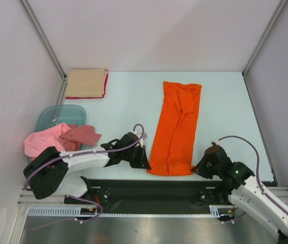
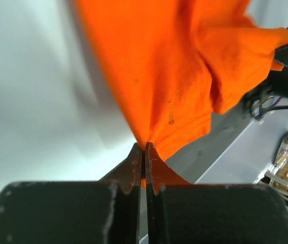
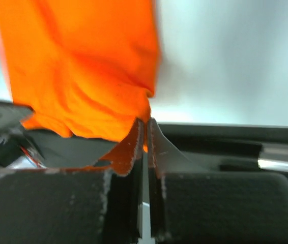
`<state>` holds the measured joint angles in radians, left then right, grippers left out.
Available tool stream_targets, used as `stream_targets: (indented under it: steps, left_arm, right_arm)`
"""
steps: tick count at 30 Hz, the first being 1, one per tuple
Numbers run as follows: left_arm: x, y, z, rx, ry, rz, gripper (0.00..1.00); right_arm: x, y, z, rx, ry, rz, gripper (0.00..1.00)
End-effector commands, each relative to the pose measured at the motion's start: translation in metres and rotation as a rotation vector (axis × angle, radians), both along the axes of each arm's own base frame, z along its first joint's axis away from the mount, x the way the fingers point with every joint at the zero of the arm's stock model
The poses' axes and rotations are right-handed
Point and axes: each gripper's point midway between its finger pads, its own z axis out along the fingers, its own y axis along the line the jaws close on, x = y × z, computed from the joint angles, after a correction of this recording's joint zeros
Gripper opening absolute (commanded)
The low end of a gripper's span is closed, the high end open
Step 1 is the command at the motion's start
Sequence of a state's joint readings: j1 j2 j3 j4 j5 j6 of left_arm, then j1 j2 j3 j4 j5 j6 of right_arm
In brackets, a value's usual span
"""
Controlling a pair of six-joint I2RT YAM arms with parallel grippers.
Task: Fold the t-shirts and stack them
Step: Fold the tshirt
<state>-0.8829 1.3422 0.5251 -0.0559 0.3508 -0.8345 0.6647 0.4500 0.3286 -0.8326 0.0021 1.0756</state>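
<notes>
On the pale blue-white worktop (image 1: pixel 128 101), seen from the top camera, the bright orange cloth t-shirt (image 1: pixel 177 127) lies as a long narrow strip running from the far side towards the arms. Its near end is just short of the worktop's near edge. The left gripper (image 1: pixel 145 161) sits at the strip's near-left corner and the right gripper (image 1: pixel 197 168) at its near-right corner, but from this height I cannot tell how the jaws stand.

In the far-left corner a folded tan cloth t-shirt (image 1: pixel 85 83) rests flat on a folded red cloth t-shirt (image 1: pixel 106 84), which shows only as a thin border along the right and near sides. At the left edge stands a translucent blue-green plastic tub (image 1: pixel 57 116). A crumpled pink cloth t-shirt (image 1: pixel 42 141) and a crumpled dusty-red cloth t-shirt (image 1: pixel 83 134) lie heaped over its near side, touching each other.

In the left wrist view, the left gripper (image 2: pixel 144 150) has its jaws pressed together, pinching a corner of the orange t-shirt (image 2: pixel 159 66). The cloth spreads away from the pinch in soft folds.

In the right wrist view, the right gripper (image 3: pixel 145 124) likewise has its jaws closed narrowly on an edge of the orange t-shirt (image 3: pixel 83 66). The cloth fans out to the left, and the view is somewhat blurred.
</notes>
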Motion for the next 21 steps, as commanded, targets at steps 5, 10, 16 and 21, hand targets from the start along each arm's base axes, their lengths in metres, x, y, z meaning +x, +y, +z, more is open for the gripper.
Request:
stream_targets:
  steps: [5, 10, 16, 21]
  left_arm:
    - [0.091, -0.034, 0.077, -0.07, -0.12, 0.116, 0.0]
    - [0.168, -0.057, 0.096, -0.116, -0.11, 0.165, 0.0]
    - [0.227, -0.076, 0.104, -0.154, -0.109, 0.197, 0.0]
    - [0.263, -0.084, 0.093, -0.15, -0.107, 0.225, 0.0]
  right_arm:
    - [0.095, -0.005, 0.061, -0.015, -0.152, 0.02, 0.0]
    - [0.159, -0.024, 0.08, -0.009, -0.184, 0.004, 0.0]
    - [0.218, -0.04, 0.074, -0.018, -0.176, -0.005, 0.0]
    - [0.257, -0.044, 0.073, 0.0, -0.187, 0.007, 0.0]
